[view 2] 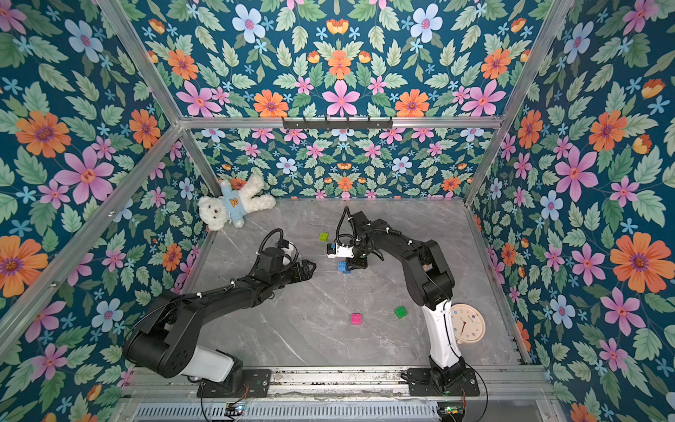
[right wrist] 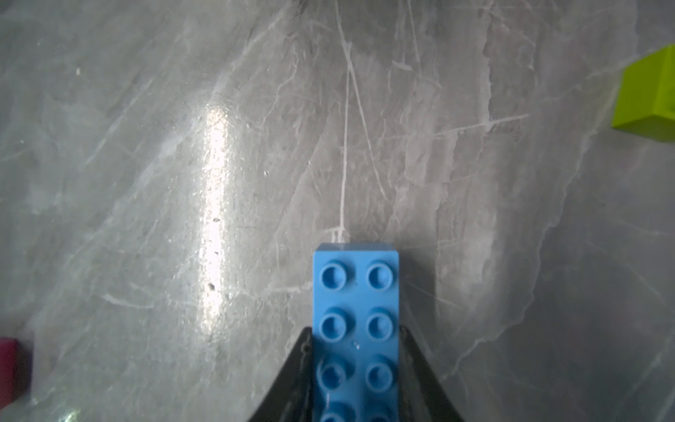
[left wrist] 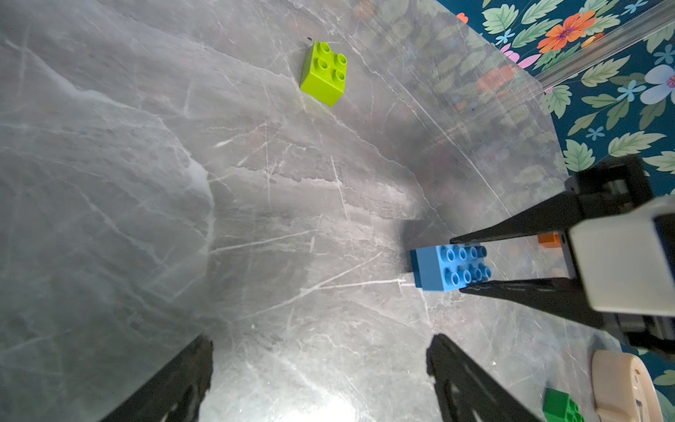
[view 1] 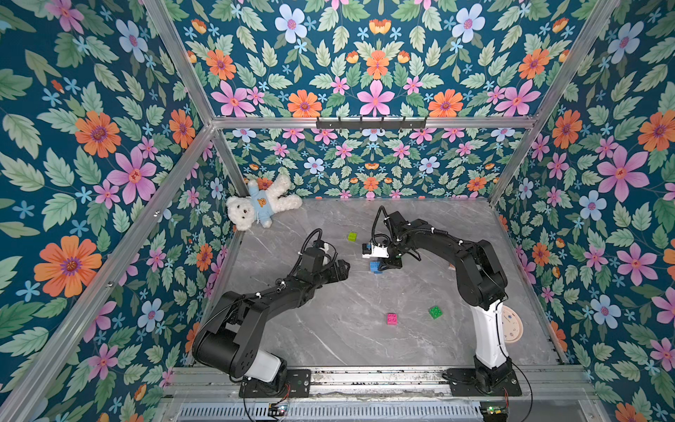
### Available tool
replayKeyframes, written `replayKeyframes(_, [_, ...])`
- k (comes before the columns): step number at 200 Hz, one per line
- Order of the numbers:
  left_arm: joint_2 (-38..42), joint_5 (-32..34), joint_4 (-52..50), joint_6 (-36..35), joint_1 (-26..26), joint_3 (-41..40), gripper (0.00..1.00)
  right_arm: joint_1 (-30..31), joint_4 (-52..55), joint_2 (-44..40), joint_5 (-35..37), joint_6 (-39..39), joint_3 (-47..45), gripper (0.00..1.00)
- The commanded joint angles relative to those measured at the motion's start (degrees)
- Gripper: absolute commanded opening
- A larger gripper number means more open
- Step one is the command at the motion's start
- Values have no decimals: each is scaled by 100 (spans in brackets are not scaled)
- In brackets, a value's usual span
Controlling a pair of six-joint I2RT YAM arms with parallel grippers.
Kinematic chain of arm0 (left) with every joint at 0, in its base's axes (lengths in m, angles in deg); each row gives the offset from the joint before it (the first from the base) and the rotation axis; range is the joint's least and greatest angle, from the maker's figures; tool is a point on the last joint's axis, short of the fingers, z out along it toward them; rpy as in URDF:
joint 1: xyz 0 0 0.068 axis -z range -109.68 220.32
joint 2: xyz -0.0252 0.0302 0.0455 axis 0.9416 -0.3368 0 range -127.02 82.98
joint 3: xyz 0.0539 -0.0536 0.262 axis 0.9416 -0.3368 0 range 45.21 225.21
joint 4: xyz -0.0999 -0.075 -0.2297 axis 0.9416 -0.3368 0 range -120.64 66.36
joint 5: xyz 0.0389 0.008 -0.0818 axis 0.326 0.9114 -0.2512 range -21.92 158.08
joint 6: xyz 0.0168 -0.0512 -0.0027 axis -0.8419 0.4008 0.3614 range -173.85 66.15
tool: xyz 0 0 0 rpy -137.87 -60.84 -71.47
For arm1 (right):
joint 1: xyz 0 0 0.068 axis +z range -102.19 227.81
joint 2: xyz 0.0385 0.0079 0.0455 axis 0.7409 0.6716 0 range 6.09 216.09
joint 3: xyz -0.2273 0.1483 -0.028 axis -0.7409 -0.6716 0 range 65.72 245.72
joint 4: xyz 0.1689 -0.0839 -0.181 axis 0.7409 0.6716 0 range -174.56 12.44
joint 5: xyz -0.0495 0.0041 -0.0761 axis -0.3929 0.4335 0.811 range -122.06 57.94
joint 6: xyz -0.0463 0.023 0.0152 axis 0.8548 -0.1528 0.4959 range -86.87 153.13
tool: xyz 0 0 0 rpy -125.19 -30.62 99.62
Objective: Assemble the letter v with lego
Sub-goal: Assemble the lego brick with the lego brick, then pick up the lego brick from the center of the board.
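On the grey desk (view 1: 347, 339), the right fingers (view 1: 386, 266) pinch one end of the long blue brick (view 1: 374, 266), which may twist loose; the left fingers (view 1: 342, 269) stand spread, empty.

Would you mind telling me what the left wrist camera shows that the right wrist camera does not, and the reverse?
Only the left wrist view: the green brick, a bit of the orange brick, the beige clock, and the left gripper, open and empty. Only the right wrist view: part of the pink brick at the frame's edge. Both: the right gripper shut on the long blue brick, the lime brick lying apart from it, and the grey marble table.
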Motion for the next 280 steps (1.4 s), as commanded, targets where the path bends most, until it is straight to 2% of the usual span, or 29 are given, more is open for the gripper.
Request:
replayKeyframes(1, [61,-67,109,-52,-10,-1,95,4,-259,-253,23,-467,-127,40])
replayKeyframes(10, [84,-83,124,-46,-5,-3,95,10,-229,-329,9,-507,-78,42])
replayKeyframes(28, [127,-141,144,-46,-3,-18,96,7,-230,-445,31,-604,-35,57])
replayKeyframes(59, [104,-372,313,-6,-7,-20,99,6,-403,-778,-76,-835,-209,99])
replayKeyframes(76, [73,-622,554,68,-9,-45,99,8,-857,-1200,146,-1363,-580,99])
replayKeyframes(89, [42,-883,852,142,-10,-74,99,4,-1596,-1703,728,-2286,-1067,99])
replayKeyframes(97, [-6,-1080,1100,206,-10,-100,98,39,-2308,-2114,1624,-3265,-1370,99])
replayKeyframes(105, [-80,-1299,1433,282,-10,-128,96,121,-2823,-2418,2883,-4329,-1604,99])
replayKeyframes(112, [-181,-1502,1752,382,-9,-164,95,178,-2689,-2612,3557,-4983,-1586,99])
replayKeyframes(130, [-633,-2025,2719,822,-1,-137,92,163,-1655,-3025,3889,-6282,-1411,99])
replayKeyframes(138, [-879,-2253,3142,1080,-1,-93,89,114,-1341,-3138,3804,-6741,-1526,99])
replayKeyframes(159, [-1431,-2631,4056,1661,28,14,84,-114,-1503,-3762,2521,-7564,-2556,99])
replayKeyframes(179, [-1660,-2644,4078,1700,104,94,82,-305,-2355,-4780,2354,-8394,-4123,99])
replayKeyframes(194, [-1670,-2520,3760,1507,162,171,83,-646,-2428,-5333,2331,-8979,-4781,99])
replayKeyframes(221, [-1831,-2297,3209,1316,238,441,83,-779,-1902,-5657,2339,-9326,-4969,99])
replayKeyframes(245, [-2194,-2297,3471,1608,261,563,79,-791,-1651,-5636,2655,-9524,-5052,99])
replayKeyframes(280, [-2547,-2315,3533,1844,341,771,74,-1220,-1732,-5503,2394,-9611,-5063,90])
